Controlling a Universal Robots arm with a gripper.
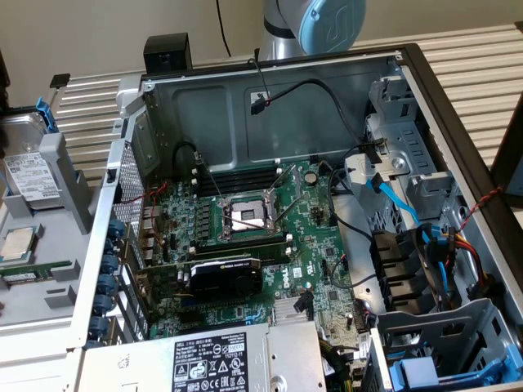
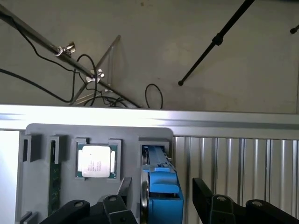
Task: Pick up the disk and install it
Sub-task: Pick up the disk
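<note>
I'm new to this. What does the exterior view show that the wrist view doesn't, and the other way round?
Exterior view: the open computer case with its motherboard and graphics card, and the arm's blue joint behind it.
Wrist view: the open gripper, jaws either side of the disk standing on edge, plus floor cables and a black stand.
Both: the grey holder carrying the disk, the processor chip and the green memory stick.

The disk [image 1: 29, 175] stands in the holder [image 1: 73, 184] beside the chip [image 1: 20, 242], at the exterior view's left of the case [image 1: 245, 106].
</note>
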